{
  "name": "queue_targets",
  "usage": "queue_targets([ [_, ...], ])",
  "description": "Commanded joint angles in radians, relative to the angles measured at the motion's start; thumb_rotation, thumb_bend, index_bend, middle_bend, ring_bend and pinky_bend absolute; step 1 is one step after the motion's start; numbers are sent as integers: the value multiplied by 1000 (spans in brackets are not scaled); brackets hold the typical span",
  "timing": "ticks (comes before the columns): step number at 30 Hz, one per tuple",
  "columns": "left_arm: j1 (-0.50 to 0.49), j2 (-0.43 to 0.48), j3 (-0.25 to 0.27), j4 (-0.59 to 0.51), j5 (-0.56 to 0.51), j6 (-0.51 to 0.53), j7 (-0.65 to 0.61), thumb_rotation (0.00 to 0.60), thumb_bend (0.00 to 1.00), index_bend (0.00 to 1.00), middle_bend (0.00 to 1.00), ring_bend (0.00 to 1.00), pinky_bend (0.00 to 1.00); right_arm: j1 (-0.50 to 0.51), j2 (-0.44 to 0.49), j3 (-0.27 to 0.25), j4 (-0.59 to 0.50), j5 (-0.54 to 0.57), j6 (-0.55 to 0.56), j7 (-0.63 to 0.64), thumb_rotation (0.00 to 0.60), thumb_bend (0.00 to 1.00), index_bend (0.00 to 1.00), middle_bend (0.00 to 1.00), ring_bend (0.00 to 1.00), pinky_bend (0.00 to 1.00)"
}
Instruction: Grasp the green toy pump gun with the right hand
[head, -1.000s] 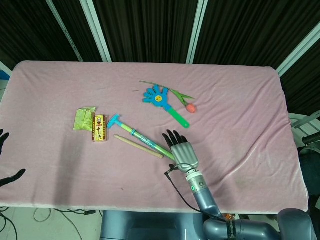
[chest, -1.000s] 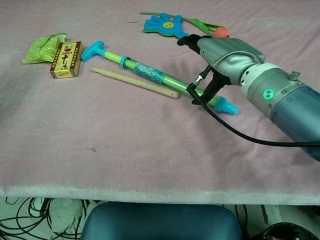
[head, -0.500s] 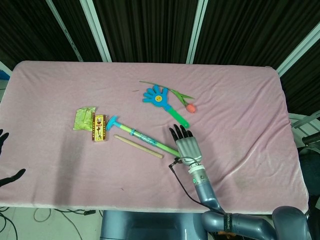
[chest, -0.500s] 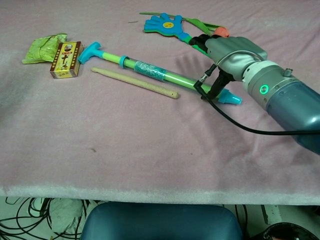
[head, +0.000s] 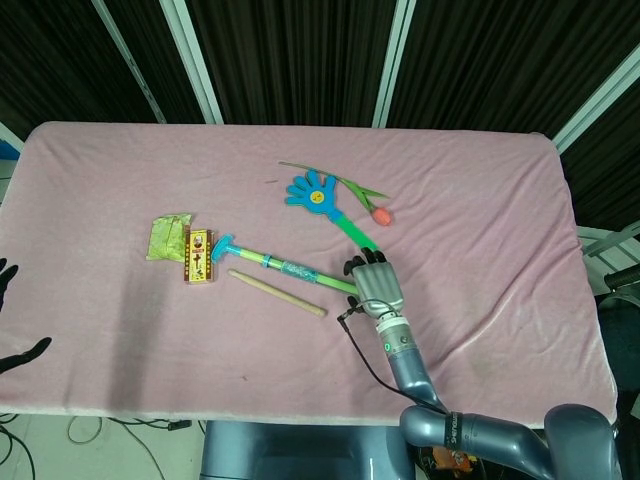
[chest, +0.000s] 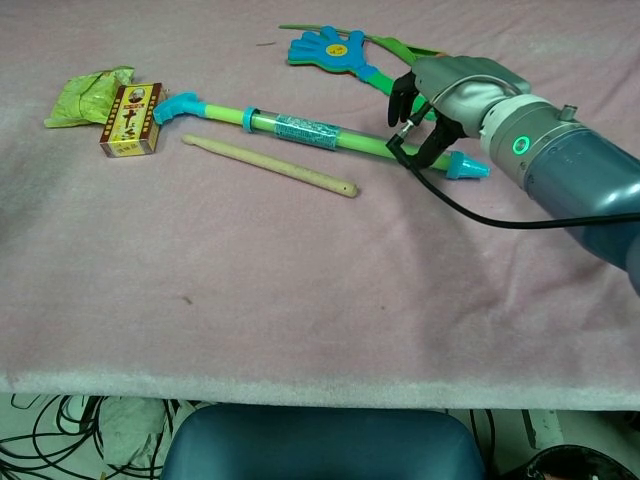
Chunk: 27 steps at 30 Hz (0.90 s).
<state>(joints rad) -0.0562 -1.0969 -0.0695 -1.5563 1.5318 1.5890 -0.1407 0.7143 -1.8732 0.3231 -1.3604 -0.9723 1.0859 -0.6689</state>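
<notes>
The green toy pump gun (head: 300, 272) lies on the pink cloth, its blue handle (chest: 178, 106) to the left and its blue tip (chest: 468, 167) to the right. My right hand (head: 375, 285) sits over the shaft near the tip. Its fingers (chest: 401, 98) curl down over the far side of the green shaft (chest: 300, 128) and the thumb comes in from the near side, but it does not grip the gun yet. The part of the shaft under the palm is hidden. My left hand (head: 22, 356) shows only as dark, spread fingers at the left edge of the head view, holding nothing.
A wooden stick (chest: 270, 166) lies just in front of the gun. A small box (chest: 133, 118) and a green packet (chest: 90, 92) sit by the gun's handle. A blue hand clapper (chest: 330, 50) and a toy tulip (head: 378, 213) lie behind my right hand.
My right hand has moved farther from me along the gun and partly curled its fingers over the shaft. The gun's tip end has swung away from me. The left hand has not moved.
</notes>
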Motion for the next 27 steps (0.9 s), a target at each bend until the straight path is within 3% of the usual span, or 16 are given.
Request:
queue_targets([
  [1, 0, 1, -1, 0, -2, -1, -2, 600, 0, 0, 0, 0, 0, 16, -14, 4, 13, 12, -10, -8, 600, 364, 447, 367, 176, 202],
  [16, -2, 6, -4, -1, -8, -8, -19, 600, 0, 0, 0, 0, 0, 55, -60, 5, 94, 62, -25, -24, 600, 401, 479, 383, 181, 202],
  [21, -2, 7, -3, -3, -7, -7, -21, 600, 0, 0, 0, 0, 0, 56, -60, -8, 102, 59, -24, -20, 600, 471, 545, 443, 235, 204],
  [23, -1, 7, -3, -3, -7, -7, -22, 600, 0, 0, 0, 0, 0, 55, -60, -13, 105, 60, -25, -17, 600, 527, 626, 512, 318, 247],
  [27, -2, 7, -4, -2, -7, -6, -22, 600, 0, 0, 0, 0, 0, 50, -55, -22, 102, 27, -19, 23, 600, 626, 813, 672, 576, 586],
])
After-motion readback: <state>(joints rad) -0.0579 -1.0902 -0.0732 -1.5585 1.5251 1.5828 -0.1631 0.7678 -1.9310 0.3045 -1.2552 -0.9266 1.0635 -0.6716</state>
